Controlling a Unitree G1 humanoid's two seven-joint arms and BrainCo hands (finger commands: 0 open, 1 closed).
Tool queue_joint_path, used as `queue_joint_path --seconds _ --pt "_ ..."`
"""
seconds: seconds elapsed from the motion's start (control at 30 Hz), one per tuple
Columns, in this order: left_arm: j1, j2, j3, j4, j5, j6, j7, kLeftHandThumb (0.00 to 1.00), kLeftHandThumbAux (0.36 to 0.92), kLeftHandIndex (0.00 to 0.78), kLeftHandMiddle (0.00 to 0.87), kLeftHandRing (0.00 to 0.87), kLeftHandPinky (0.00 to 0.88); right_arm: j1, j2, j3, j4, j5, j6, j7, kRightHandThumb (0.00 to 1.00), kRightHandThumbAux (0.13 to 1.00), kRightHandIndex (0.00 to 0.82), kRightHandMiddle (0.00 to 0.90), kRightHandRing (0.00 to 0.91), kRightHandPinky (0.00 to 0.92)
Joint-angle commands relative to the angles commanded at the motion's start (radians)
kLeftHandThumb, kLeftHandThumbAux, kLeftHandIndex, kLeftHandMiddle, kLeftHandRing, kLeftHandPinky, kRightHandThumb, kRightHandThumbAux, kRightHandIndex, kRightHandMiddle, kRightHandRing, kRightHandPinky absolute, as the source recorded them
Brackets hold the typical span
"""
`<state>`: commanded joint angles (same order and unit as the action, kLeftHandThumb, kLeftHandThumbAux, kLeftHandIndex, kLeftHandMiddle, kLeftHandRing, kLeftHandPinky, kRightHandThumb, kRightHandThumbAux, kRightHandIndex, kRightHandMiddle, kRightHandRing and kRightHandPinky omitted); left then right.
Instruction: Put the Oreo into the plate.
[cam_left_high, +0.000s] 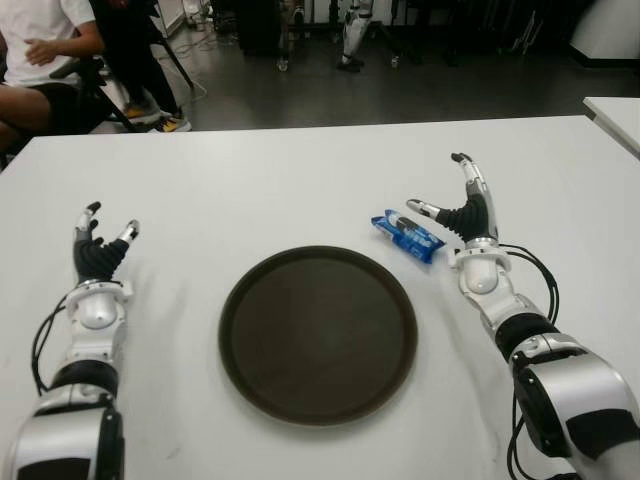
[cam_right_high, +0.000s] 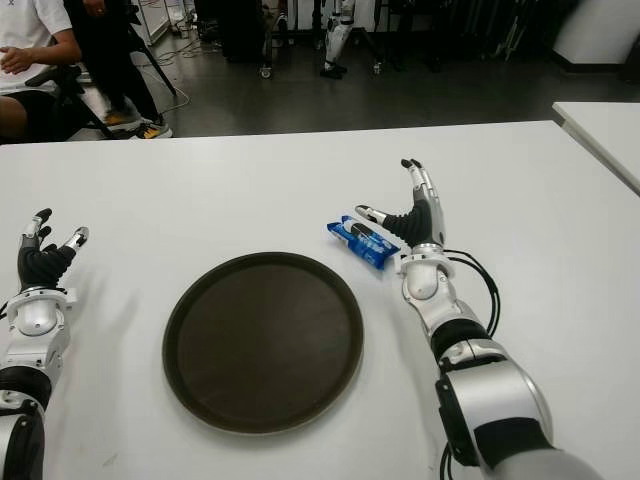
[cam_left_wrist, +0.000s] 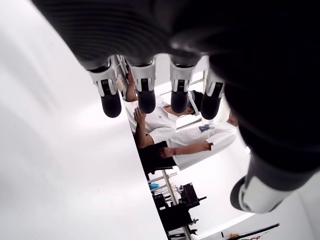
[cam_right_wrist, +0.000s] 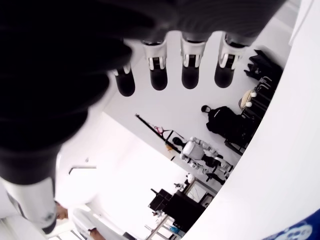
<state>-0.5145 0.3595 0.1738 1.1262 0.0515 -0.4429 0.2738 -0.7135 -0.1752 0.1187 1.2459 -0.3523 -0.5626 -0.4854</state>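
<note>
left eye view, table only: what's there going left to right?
Left hand, open → round dark brown plate → blue Oreo packet → right hand, open, just right of the packet.

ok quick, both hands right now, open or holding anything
Left hand: open, fingers spread, holding nothing, left of the plate.
Right hand: open, holding nothing, just right of the Oreo packet lying on the table.

Oreo pack (cam_right_wrist: 300, 231) cut by right wrist view's edge.
</note>
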Motion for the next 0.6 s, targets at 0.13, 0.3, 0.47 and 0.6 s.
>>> queue_joint_path --seconds 0.13,0.3,0.47,0.6 --pt "0.0 -0.001 0.001 0.0 -0.002 -0.002 -0.002 0.0 0.671 0.0 0.0 0.0 0.0 -0.001 -0.001 0.004 -0.001 0.0 0.016 0.004 0.0 0.647 0.0 0.0 0.0 0.014" --pt "-0.004 -0.002 0.003 0.005 -0.005 0.003 -0.001 0.0 0.669 0.0 0.0 0.0 0.0 -0.004 -0.002 0.009 -0.003 -0.001 0.043 0.009 0.0 0.649 0.0 0.0 0.0 0.02" --pt "-0.005 -0.003 0.011 0.008 -0.015 -0.001 -0.009 0.0 0.668 0.0 0.0 0.0 0.0 -0.012 -0.011 0.02 -0.01 -0.003 0.118 0.068 0.0 0.676 0.0 0.0 0.0 0.023" --pt "-0.006 -0.003 0.01 0.009 -0.015 -0.003 -0.012 0.0 0.665 0.0 0.0 0.0 0.0 -0.027 -0.025 0.046 -0.027 -0.018 0.222 0.137 0.0 0.682 0.0 0.0 0.0 0.023"
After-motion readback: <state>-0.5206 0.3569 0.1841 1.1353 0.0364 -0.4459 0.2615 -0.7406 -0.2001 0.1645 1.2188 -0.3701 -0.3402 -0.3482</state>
